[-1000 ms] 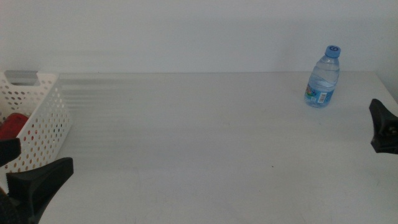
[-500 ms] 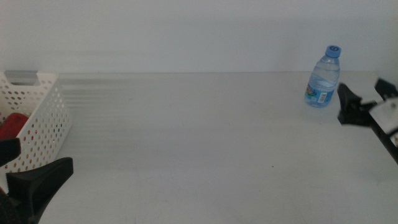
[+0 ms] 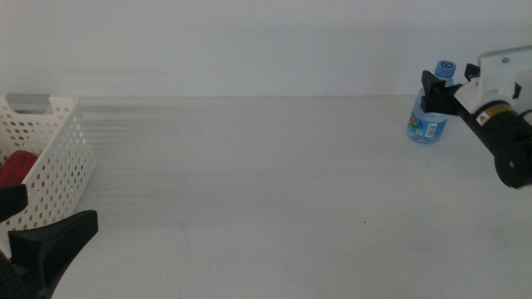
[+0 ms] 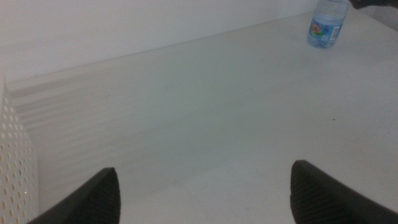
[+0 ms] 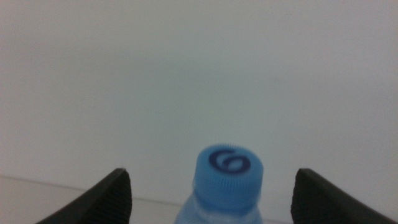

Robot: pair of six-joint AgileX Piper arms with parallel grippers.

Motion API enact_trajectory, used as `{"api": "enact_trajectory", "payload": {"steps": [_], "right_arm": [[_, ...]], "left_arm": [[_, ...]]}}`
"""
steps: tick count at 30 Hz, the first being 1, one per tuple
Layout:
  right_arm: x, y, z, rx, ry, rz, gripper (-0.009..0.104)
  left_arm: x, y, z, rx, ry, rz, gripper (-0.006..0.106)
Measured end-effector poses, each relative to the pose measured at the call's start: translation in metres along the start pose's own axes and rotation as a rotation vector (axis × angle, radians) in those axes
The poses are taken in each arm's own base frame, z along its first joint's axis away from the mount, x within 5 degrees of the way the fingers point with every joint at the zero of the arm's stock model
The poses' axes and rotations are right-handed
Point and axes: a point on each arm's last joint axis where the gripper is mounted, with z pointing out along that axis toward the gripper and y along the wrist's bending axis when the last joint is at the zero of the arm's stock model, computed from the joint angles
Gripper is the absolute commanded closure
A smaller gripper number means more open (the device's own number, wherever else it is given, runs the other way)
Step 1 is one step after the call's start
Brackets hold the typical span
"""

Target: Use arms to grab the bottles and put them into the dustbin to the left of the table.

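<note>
At 9 o'clock on the white surface (image 3: 266,183) stands the perforated dustbin (image 3: 50,158) with a red can (image 3: 17,169) inside, and just below it the left gripper (image 4: 202,193) waits with its jaws wide apart over bare tabletop. Nothing lies across the middle. At 2 o'clock the right gripper (image 5: 211,190) hangs with jaws spread wide either side of the blue cap of the water bottle (image 3: 431,112), which stands upright near the far edge.

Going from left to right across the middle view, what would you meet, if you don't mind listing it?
Left gripper at the bottom corner → dustbin with a red can inside → bare table → water bottle → right gripper, open around the bottle's neck.
</note>
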Motion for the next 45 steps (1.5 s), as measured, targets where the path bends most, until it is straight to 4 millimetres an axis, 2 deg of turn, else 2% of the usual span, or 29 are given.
{"api": "enact_trajectory", "payload": {"steps": [4, 8, 19, 21, 22, 25, 26, 30, 33, 39, 42, 45], "right_arm": [[0.003, -0.002, 0.023, 0.003, 0.013, -0.003, 0.027], [0.014, -0.003, 0.039, 0.005, 0.052, 0.026, 0.027], [0.050, -0.001, 0.047, 0.002, 0.137, 0.047, 0.029], [0.054, -0.001, 0.047, 0.002, 0.145, 0.047, 0.039], [0.055, -0.001, 0.047, 0.002, 0.148, 0.048, 0.049], [0.055, -0.001, 0.047, 0.001, 0.148, 0.047, 0.091], [0.055, 0.000, 0.047, -0.004, 0.149, 0.044, 0.095], [0.046, 0.013, 0.046, -0.083, 0.165, 0.013, 0.095], [0.027, 0.049, 0.043, -0.218, 0.164, -0.032, 0.095], [-0.029, 0.161, 0.035, -0.492, 0.009, -0.048, 0.095], [-0.041, 0.209, 0.027, -0.584, -0.006, -0.068, 0.095], [-0.041, 0.250, 0.019, -0.661, -0.002, -0.084, 0.095]], "left_arm": [[0.000, 0.000, 0.000, 0.000, 0.000, 0.000, 0.010], [0.000, 0.000, 0.000, 0.000, 0.000, 0.000, 0.010], [0.000, 0.000, 0.000, 0.000, 0.000, 0.000, 0.010], [0.000, 0.000, 0.000, 0.000, 0.000, 0.000, 0.010], [0.000, 0.000, 0.000, 0.000, 0.000, 0.000, 0.010], [0.000, 0.000, 0.000, 0.000, 0.000, 0.000, 0.010], [0.000, 0.000, 0.000, 0.000, 0.000, 0.000, 0.010], [0.000, 0.000, 0.000, 0.000, 0.000, 0.000, 0.010], [0.000, 0.000, 0.000, 0.000, 0.000, 0.000, 0.010], [0.000, 0.000, 0.000, 0.000, 0.000, 0.000, 0.010], [0.000, 0.000, 0.000, 0.000, 0.000, 0.000, 0.010], [0.000, 0.000, 0.000, 0.000, 0.000, 0.000, 0.010]]}}
